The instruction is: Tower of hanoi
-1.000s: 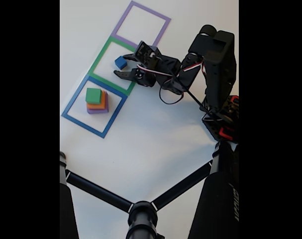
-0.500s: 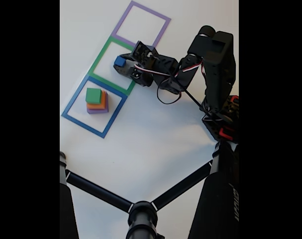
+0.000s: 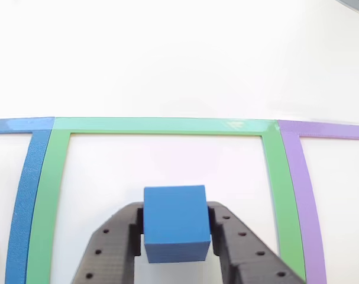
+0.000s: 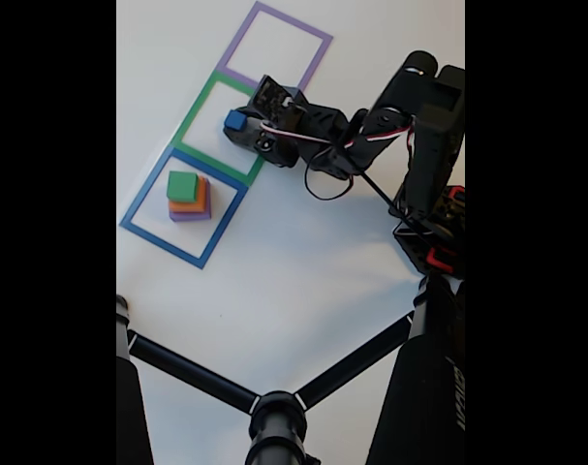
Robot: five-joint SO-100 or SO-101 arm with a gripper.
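The small blue cube (image 3: 175, 223) sits between my black fingers, and my gripper (image 3: 175, 234) is shut on it over the green square outline (image 3: 161, 125). In the fixed view the blue cube (image 4: 235, 121) is held at the tip of my gripper (image 4: 238, 124), inside the green outline (image 4: 192, 114). A stack of purple, orange and green blocks (image 4: 187, 197), green on top, stands inside the blue outline (image 4: 139, 199). Whether the cube touches the table I cannot tell.
The purple outline (image 4: 274, 44) lies beyond the green one. My black arm (image 4: 424, 126) reaches in from the right. A black tripod (image 4: 274, 412) with spread legs stands at the bottom of the fixed view. The surface is white.
A second ago my gripper stood open beside the blue cube. It has since shut on the cube, and the arm has shifted slightly.
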